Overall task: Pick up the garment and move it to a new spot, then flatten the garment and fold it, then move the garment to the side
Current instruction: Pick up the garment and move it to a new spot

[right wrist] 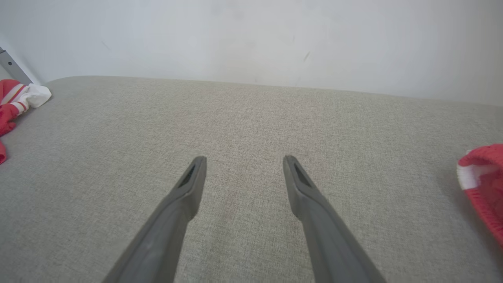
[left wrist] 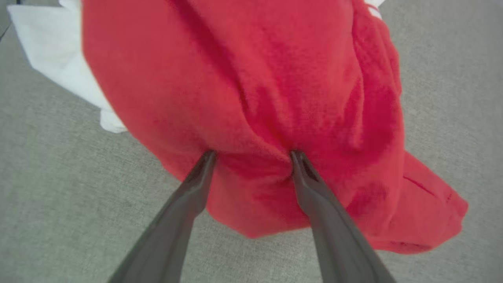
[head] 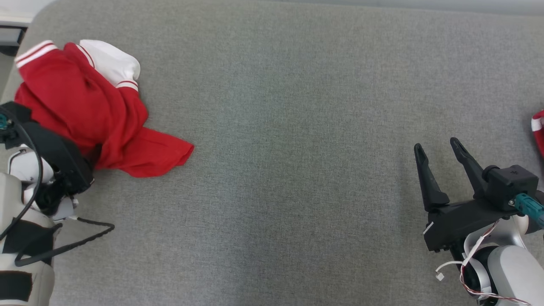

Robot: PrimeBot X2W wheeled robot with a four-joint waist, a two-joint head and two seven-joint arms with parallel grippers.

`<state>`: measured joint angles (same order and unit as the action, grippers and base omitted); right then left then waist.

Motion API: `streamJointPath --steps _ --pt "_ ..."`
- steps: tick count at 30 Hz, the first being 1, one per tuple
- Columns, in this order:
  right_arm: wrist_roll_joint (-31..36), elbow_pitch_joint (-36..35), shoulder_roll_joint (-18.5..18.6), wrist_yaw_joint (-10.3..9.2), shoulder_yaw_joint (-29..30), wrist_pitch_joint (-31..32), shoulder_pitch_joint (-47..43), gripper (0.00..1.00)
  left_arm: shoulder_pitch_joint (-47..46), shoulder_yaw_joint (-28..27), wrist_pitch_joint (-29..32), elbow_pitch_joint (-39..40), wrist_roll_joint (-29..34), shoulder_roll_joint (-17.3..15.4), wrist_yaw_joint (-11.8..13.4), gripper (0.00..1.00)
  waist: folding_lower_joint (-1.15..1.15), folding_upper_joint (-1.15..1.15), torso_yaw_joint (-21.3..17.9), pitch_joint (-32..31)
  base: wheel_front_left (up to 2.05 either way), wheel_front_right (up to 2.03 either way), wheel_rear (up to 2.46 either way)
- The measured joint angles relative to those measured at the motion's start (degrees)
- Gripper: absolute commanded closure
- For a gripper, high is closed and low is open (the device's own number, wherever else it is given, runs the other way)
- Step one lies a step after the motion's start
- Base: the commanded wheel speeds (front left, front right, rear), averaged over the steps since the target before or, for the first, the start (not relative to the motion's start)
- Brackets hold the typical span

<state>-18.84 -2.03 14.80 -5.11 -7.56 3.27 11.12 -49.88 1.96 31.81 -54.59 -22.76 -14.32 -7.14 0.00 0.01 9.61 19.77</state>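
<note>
Two grippers, both spread wide, and only one was at work. At the far left of the grey cushion [head: 297, 178] the red-and-white garment [head: 89, 110] lay bunched in a heap, not yet lifted. My left gripper [left wrist: 253, 157] pressed its tips into the red cloth with a ridge of fabric between them, nothing pinched; I judged this the set-up for closing on that fold. The cushion's middle looked the likely spot to carry it to. My right gripper [head: 437, 144] hung empty at the near right, out of the way, near another red-and-white piece [head: 539, 127] at the right edge.
</note>
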Motion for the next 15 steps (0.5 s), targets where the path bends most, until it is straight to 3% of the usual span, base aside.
streamJointPath --steps 1,2,3,4,15 --pt "0.1 -0.1 0.1 -0.01 0.1 0.2 0.0 0.00 0.0 0.2 0.1 -0.4 0.0 0.0 0.0 0.00 0.00 0.00 -0.1 0.3 0.00 0.00 0.00" --pt "0.1 -0.1 0.1 -0.01 0.3 0.2 0.0 0.00 -0.2 0.6 0.5 -0.9 0.1 0.1 0.0 0.24 0.00 0.00 -0.1 0.6 0.00 0.00 0.00" --pt "0.1 -0.1 0.3 -0.11 0.4 0.3 0.0 0.00 -0.5 0.6 0.4 -1.3 0.1 0.1 0.0 0.68 0.00 0.00 -0.2 0.8 0.00 0.00 0.00" --pt "0.2 -0.1 0.4 -0.25 0.5 0.3 0.0 0.00 -1.1 0.7 0.4 -1.7 0.1 0.2 0.0 1.00 0.00 0.00 -0.2 1.0 0.00 0.00 0.00" --pt "0.3 2.1 0.1 -0.44 0.3 0.3 0.6 0.00 -6.2 2.8 -2.7 -3.4 0.8 0.5 0.0 1.00 0.00 -0.01 0.7 -0.4 0.00 0.00 0.00"
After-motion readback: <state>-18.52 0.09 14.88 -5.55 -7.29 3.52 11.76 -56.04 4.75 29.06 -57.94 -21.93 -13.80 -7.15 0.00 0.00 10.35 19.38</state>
